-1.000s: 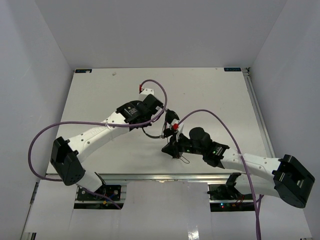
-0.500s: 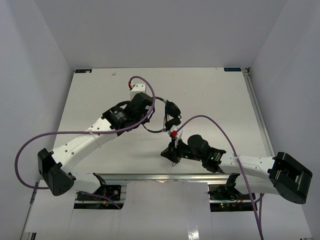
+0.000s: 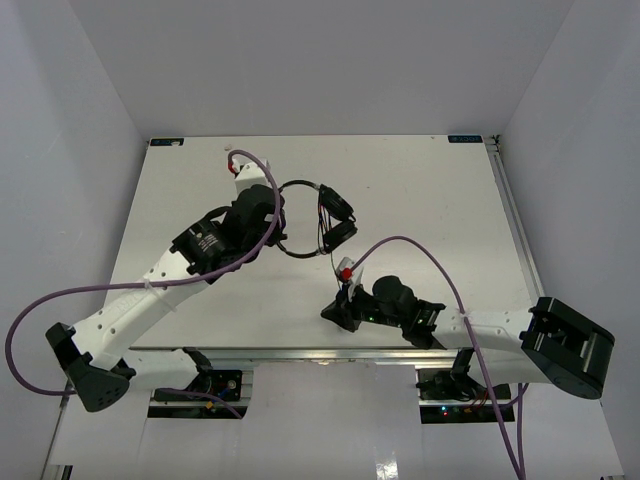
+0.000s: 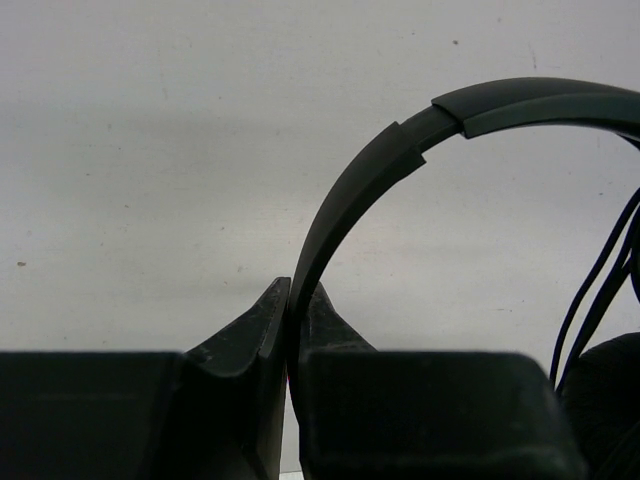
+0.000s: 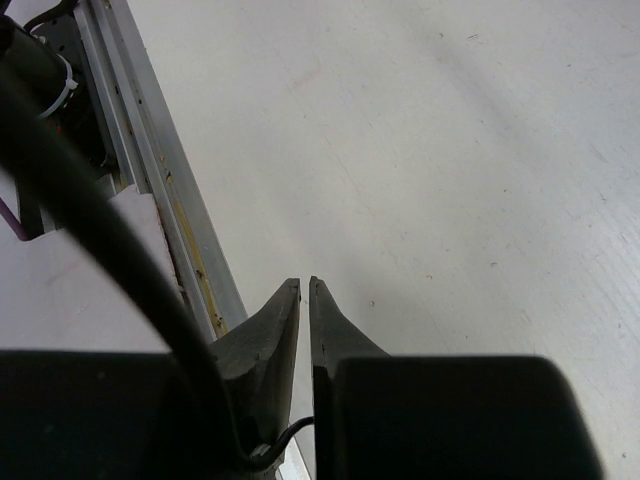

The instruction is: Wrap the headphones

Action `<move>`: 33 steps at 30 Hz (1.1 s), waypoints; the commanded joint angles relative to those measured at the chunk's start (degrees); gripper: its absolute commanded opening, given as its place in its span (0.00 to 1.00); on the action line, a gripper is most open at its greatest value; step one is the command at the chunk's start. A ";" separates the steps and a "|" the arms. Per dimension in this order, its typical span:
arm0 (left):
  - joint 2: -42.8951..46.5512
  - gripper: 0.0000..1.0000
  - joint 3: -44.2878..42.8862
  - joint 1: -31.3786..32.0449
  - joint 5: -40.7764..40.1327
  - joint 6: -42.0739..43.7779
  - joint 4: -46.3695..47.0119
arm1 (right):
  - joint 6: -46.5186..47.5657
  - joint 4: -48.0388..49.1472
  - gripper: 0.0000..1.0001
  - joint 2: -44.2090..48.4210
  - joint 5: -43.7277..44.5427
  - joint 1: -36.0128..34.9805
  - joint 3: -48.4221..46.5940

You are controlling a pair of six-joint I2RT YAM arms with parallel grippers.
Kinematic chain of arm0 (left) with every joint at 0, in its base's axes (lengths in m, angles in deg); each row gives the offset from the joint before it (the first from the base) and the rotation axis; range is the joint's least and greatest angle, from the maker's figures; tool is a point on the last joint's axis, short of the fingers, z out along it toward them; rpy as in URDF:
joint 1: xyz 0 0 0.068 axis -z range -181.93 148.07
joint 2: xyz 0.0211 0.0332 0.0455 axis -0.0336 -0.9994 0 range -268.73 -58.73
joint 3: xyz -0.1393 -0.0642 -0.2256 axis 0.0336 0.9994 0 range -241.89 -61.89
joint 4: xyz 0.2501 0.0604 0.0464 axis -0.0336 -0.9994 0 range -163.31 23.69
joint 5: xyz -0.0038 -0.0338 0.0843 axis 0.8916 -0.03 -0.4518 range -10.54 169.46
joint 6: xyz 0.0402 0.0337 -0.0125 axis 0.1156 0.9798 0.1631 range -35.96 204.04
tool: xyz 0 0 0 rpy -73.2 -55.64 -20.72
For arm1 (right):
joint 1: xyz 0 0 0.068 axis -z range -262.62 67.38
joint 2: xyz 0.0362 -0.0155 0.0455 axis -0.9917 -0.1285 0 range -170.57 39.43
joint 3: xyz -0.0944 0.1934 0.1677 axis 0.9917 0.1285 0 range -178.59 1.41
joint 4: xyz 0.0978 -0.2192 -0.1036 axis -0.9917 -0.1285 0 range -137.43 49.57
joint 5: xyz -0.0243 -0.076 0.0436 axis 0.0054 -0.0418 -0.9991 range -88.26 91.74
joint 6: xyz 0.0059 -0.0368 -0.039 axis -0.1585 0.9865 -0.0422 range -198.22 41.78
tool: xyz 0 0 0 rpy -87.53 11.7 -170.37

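Observation:
The black headphones hang above the white table (image 3: 430, 190) at centre. Their thin headband (image 3: 300, 184) curves in a loop and the two earcups (image 3: 338, 225) sit together at its right. My left gripper (image 3: 281, 213) is shut on the headband's left side. In the left wrist view the band (image 4: 360, 185) rises out of the pinched jaws of this gripper (image 4: 297, 295), with thin cord strands (image 4: 600, 280) and an earcup (image 4: 610, 390) at the right. My right gripper (image 3: 332, 311) is low near the table's front edge. Its jaws (image 5: 304, 285) are almost touching, and a thin black cord (image 5: 295, 432) runs in at their base.
An aluminium rail (image 5: 150, 170) runs along the table's front edge just in front of my right gripper. Thick purple robot cables (image 3: 420, 245) arch over both arms. White walls close in the table on three sides.
My left arm has swung back and to the left, carrying the headphones away from my right gripper. The right gripper has stayed low near the front edge, shifting slightly.

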 commanded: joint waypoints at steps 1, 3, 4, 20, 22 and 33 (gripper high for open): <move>3.77 0.00 0.73 -0.05 -0.96 -2.71 4.98 | 0.11 4.73 0.14 -1.31 1.53 -0.74 0.08; 5.10 0.00 1.11 -0.06 -0.63 -3.22 5.92 | 0.22 5.06 0.11 -1.98 1.59 -0.74 0.31; 5.76 0.00 1.21 -0.11 -0.38 -3.50 6.30 | 0.25 5.11 0.10 -2.29 1.64 -0.77 0.41; 14.12 0.00 3.58 -0.14 8.51 -3.25 10.52 | 1.38 5.10 0.08 -5.72 5.71 -0.74 -0.30; 15.13 0.00 3.23 -0.09 10.95 -1.29 10.19 | 1.70 4.83 0.08 -5.39 6.55 -0.63 -0.19; 18.61 0.00 3.53 -0.12 37.48 14.70 7.45 | 3.67 0.70 0.08 1.59 6.66 3.79 1.19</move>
